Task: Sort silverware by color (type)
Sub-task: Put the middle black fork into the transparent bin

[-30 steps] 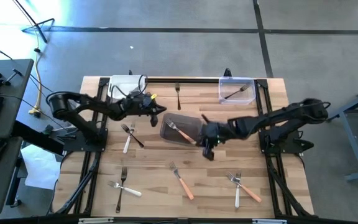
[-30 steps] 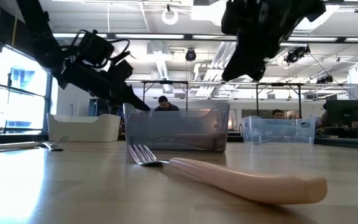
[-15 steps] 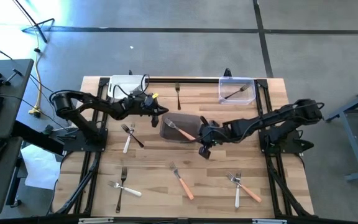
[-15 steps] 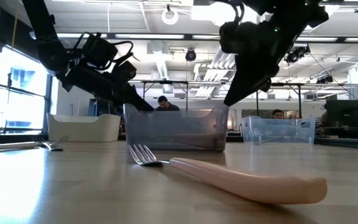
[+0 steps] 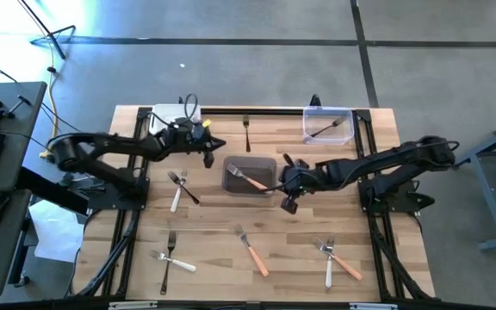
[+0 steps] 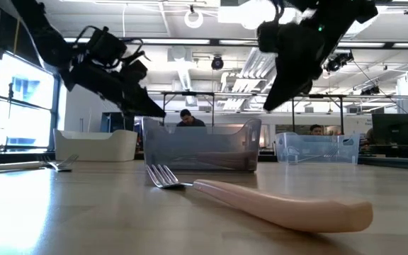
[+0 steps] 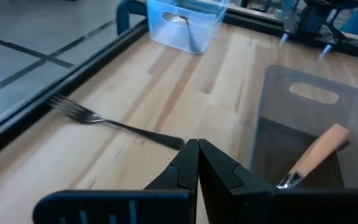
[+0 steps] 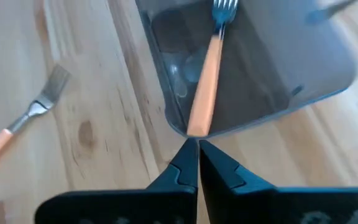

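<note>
While several white- and orange-handled forks lie loose on the near half of the wooden desk (image 5: pixel 205 228), among them an orange-handled metal fork (image 5: pixel 251 250), the grey translucent plastic tub (image 5: pixel 250 176) at mid-desk holds one orange fork (image 5: pixel 250 180). Both the right gripper (image 5: pixel 286 205) beside the tub and the left gripper (image 5: pixel 208 160) farther back hover clenched, holding nothing. Descending with fingers pinched could knock forks aside or nudge the tub.
</note>
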Motion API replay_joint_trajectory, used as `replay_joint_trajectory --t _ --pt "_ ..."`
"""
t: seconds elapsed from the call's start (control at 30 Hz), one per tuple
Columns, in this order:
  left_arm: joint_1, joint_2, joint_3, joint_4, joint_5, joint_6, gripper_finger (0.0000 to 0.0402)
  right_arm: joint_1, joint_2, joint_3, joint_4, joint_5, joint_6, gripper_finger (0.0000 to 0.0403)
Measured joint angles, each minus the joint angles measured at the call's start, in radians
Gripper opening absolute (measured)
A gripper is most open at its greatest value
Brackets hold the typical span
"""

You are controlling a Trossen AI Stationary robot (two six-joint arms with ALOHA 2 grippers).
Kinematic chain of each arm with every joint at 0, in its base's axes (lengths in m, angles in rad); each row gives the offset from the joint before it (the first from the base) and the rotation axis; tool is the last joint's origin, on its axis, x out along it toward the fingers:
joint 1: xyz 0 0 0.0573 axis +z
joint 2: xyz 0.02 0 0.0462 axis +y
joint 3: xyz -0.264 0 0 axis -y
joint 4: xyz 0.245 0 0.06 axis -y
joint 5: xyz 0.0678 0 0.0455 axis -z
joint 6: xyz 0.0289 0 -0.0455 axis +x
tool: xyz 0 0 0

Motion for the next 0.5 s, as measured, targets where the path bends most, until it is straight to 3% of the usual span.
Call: replay_joint_trajectory --t 0.17,0.3,0.5 --pt "0.015 -0.182 0.0 -0.222 -0.032 0.008 0.0 -0.041 -0.123 0.0 -0.129 0.049 -0.094 0.0" --pt "0.009 -0.326 0.0 -0.433 -0.047 -0.002 0.0 -0.136 -0.195 -0.011 -0.198 0.043 -0.191 0.0" --pt "-0.043 -0.489 0.0 -0.708 -0.114 -0.045 0.0 -0.331 -0.242 -0.185 0.075 -0.18 -0.312 0.0"
